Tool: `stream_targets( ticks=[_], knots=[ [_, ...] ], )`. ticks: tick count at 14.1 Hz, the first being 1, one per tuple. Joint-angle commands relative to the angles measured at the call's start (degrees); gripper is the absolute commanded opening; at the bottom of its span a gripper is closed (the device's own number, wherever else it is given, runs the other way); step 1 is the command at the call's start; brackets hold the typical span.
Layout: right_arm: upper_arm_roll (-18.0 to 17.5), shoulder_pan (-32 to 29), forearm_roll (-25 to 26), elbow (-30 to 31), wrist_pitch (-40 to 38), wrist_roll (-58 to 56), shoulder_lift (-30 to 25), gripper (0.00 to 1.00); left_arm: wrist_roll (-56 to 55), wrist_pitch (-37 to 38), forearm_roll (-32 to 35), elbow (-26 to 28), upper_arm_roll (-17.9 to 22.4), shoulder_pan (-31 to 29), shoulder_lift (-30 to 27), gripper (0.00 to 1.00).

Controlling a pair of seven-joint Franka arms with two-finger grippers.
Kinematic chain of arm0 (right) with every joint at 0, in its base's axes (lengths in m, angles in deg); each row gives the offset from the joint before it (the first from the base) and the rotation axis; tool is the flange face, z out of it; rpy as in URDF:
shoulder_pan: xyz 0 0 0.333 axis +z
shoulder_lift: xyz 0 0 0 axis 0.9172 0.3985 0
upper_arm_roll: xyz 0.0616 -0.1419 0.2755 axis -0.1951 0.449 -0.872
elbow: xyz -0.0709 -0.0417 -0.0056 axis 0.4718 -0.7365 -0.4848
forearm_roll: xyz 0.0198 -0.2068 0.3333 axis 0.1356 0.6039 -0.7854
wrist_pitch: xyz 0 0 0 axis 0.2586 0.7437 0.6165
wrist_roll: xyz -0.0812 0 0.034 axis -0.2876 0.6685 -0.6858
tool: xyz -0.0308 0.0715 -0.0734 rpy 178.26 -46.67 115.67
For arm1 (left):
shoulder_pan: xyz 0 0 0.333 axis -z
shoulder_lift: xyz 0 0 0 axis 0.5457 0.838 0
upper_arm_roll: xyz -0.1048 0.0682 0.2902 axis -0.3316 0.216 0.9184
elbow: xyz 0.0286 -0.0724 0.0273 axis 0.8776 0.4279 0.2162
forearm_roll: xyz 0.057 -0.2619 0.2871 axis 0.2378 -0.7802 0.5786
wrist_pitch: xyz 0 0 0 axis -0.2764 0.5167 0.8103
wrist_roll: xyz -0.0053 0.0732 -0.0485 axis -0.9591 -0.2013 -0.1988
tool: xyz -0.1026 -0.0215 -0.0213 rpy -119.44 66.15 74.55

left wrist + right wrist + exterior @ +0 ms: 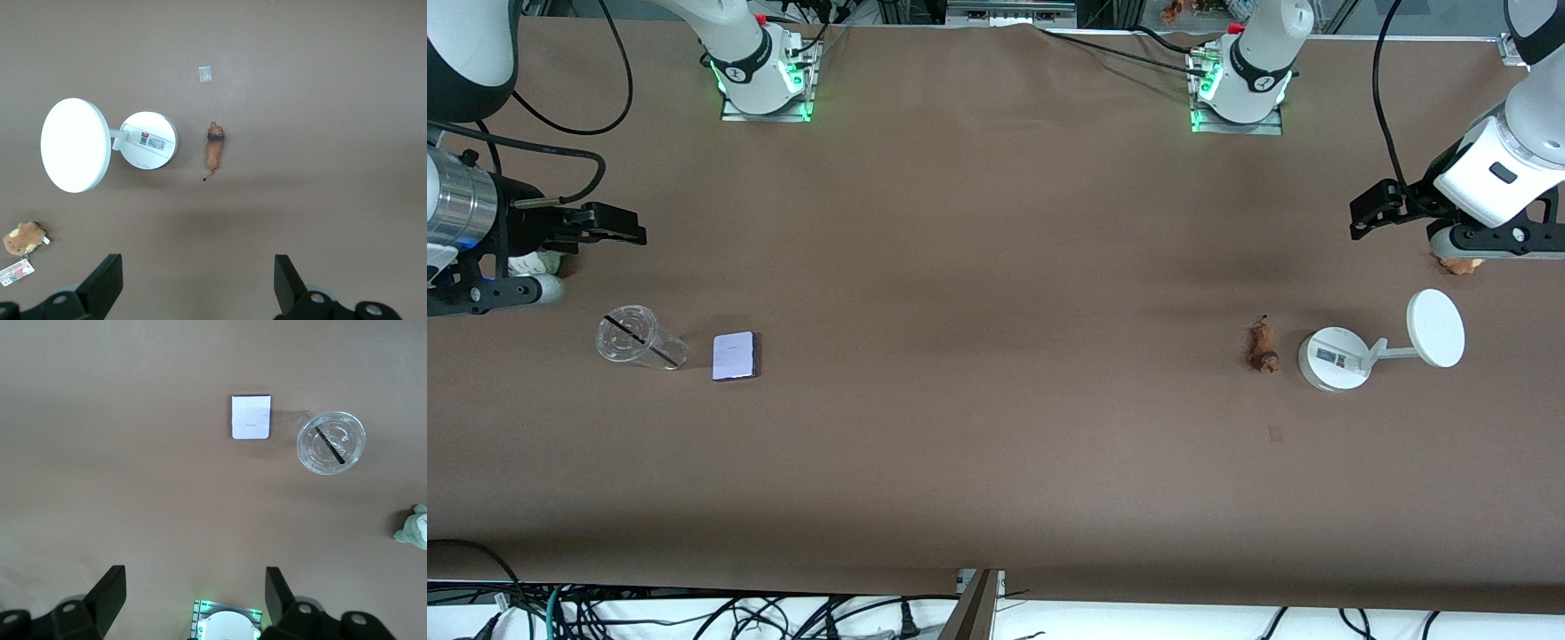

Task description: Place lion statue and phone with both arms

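A: From the front view, what do we have?

B: Our left gripper (1362, 212) hangs high at the left arm's end of the table, fingers spread and empty. The lion statue (1262, 348) lies on the table (978, 267), well apart from those fingers and nearer the front camera, just beside the white stand (1334, 358). Our right gripper (618, 225) hovers at the right arm's end, holding nothing. The phone (735, 356) lies flat, well clear of its fingers, beside a clear cup (636, 338).

A: And the left wrist view?

B: Our fingers (107, 280) stand wide apart with bare table between them. The lion statue lies ahead of them, untouched, near the stand's round base. A small brown plush (23, 239) sits off to one side.

A: The right wrist view?

B: Fingers (113, 590) parted, gripping nothing. The phone lies ahead of them, beside the cup. A grey-green plush (415, 528) peeks in at the edge.

A: So how far along are we?

B: We judge that nothing is picked up yet; both grasps and both placements remain.
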Motion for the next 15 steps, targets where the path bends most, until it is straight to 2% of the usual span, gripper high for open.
stream_targets(
  ticks=[1, 10, 12, 13, 15],
  knots=[
    [0.00, 0.41, 0.36, -2.39, -1.63, 0.86, 1.37, 0.97, -0.14, 0.90, -1.36, -0.66, 0.20, 0.32, -0.25, 1.00],
    [-0.62, 0.59, 0.45, -2.39, -1.81, 2.09, 0.94, 0.99, -0.14, 0.99, -1.27, -0.66, 0.29, 0.32, -0.34, 1.00],
    [-2.02, -1.15, 0.45, -1.69, -1.81, 2.35, -0.55, 0.99, -0.14, 0.99, -1.27, -0.66, 0.29, 0.32, -0.34, 1.00],
    [-5.25, -4.56, 0.71, -1.51, -1.81, 2.26, -1.25, 0.99, -0.14, 0.99, -1.27, -0.66, 0.29, 0.32, -0.34, 1.00],
    [-14.90, -12.29, 4.73, -1.51, -1.72, 2.26, -2.49, 0.99, -0.14, 0.99, -1.27, -0.66, 0.29, 0.32, -0.34, 1.00]
  ],
)
